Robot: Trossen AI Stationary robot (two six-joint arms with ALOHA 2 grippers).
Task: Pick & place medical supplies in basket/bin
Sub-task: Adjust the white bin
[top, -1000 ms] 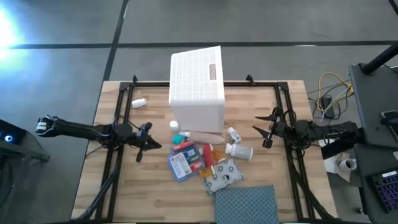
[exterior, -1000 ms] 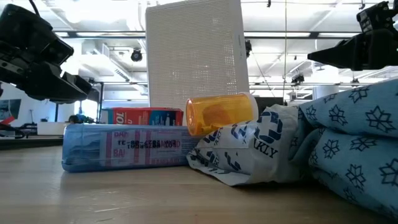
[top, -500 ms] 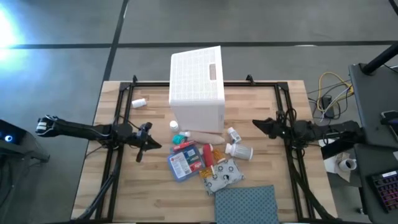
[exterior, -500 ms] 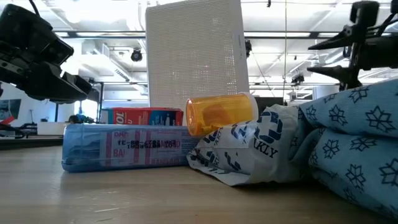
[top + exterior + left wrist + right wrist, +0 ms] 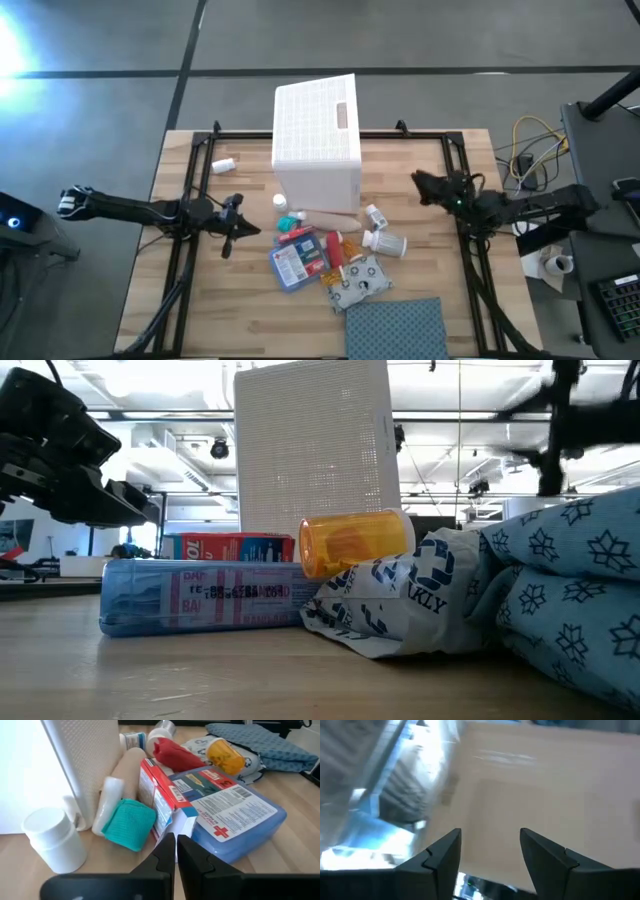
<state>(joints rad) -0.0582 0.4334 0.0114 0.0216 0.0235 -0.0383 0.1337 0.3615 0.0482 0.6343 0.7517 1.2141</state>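
Note:
The white perforated bin point(image 5: 317, 140) stands tipped up near the table's far middle. In front of it lie the supplies: a blue-and-red flat packet point(image 5: 296, 262), red packs point(image 5: 299, 236), an orange bottle point(image 5: 355, 543), white pill bottles point(image 5: 383, 240) and a white patterned pouch point(image 5: 358, 281). One white bottle point(image 5: 223, 165) lies apart at the far left. My left gripper point(image 5: 238, 224) hovers shut, left of the pile; its wrist view shows a white bottle point(image 5: 47, 837) and a teal-wrapped item point(image 5: 127, 817) ahead. My right gripper point(image 5: 420, 183) is open and raised, right of the bin.
A blue-grey dotted cloth point(image 5: 395, 325) lies at the near edge, right of centre, beside the pouch. A black frame point(image 5: 462, 215) runs along the table's sides and far edge. Bare wood lies at the near left and between the pile and my right gripper.
My right gripper has turned about its wrist, risen and moved toward the table's far edge, staying open; it blurs in the low view. My left gripper and all the supplies have kept still.

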